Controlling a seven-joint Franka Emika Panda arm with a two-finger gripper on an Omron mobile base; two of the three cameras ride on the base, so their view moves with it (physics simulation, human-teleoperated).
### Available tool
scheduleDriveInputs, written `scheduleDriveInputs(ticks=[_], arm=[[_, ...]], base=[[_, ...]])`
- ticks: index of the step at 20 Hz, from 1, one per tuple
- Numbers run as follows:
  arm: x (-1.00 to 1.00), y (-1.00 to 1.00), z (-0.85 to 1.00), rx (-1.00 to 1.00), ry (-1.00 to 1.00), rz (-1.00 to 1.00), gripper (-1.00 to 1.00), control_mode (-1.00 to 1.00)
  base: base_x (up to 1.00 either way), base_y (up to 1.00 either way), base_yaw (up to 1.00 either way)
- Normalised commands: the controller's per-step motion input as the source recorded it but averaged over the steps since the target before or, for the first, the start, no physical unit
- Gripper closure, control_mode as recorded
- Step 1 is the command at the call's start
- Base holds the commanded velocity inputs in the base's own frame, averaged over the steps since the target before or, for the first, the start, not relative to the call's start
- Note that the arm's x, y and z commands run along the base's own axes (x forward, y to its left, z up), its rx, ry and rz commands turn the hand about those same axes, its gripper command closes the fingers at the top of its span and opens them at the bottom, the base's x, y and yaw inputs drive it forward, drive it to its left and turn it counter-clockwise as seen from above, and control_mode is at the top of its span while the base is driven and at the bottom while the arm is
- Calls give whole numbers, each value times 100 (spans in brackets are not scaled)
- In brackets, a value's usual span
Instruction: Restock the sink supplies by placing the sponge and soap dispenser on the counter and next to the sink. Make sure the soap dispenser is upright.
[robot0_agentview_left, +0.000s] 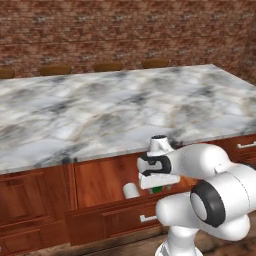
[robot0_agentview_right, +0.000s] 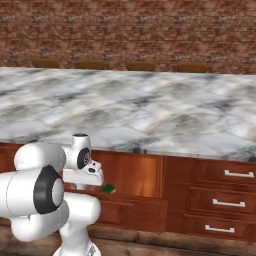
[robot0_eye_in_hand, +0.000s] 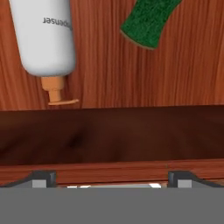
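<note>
Left base view, arm: the white arm rises from the lower right, and its hand hangs over an open drawer (robot0_agentview_left: 107, 212) pulled out of the reddish wood cabinets under a marble top (robot0_agentview_left: 100, 110)
Left base view, soap dispenser (robot0_agentview_left: 131, 190): a pale rounded end shows in the drawer, just left of the hand
Left base view, sponge (robot0_agentview_left: 157, 190): a small green patch peeks out right below the hand
Left base view, backdrop: brick wall (robot0_agentview_left: 125, 30) behind the marble, with dark stool tops along its far edge

Right base view, arm: rises from the lower left, hand pointing down at the open drawer (robot0_agentview_right: 135, 200)
Right base view, sponge (robot0_agentview_right: 107, 189): green piece lying in the drawer, just right of the hand
Right base view, cabinets: three closed drawers with pale handles (robot0_agentview_right: 224, 202) stacked at the right

Hand view, gripper (robot0_eye_in_hand: 112, 177): two dark tips stand far apart near the bottom corners, jaws wide with nothing between them
Hand view, soap dispenser (robot0_eye_in_hand: 43, 37): lying flat on the wooden drawer floor (robot0_eye_in_hand: 113, 74) at upper left, its tan pump nozzle pointing toward the gripper
Hand view, sponge (robot0_eye_in_hand: 148, 21): green face up at the top, right of the bottle and apart from it, set at a slant
Hand view, drawer front: a dark shadowed band crosses between the two items and the tips
</note>
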Motion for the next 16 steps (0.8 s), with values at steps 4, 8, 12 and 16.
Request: scheduleDriveInputs(ticks=[4, 8, 12, 16], arm=[[-41, 0, 14, 0, 0, 0, -100, -100], [24, 0, 61, 0, 0, 0, -100, -100], [51, 2, 53, -2, 0, 0, -100, -100], [35, 21, 0, 0, 0, 0, -100, -100]], base=[[0, 0, 0], [0, 0, 0], [0, 0, 0], [0, 0, 0]])
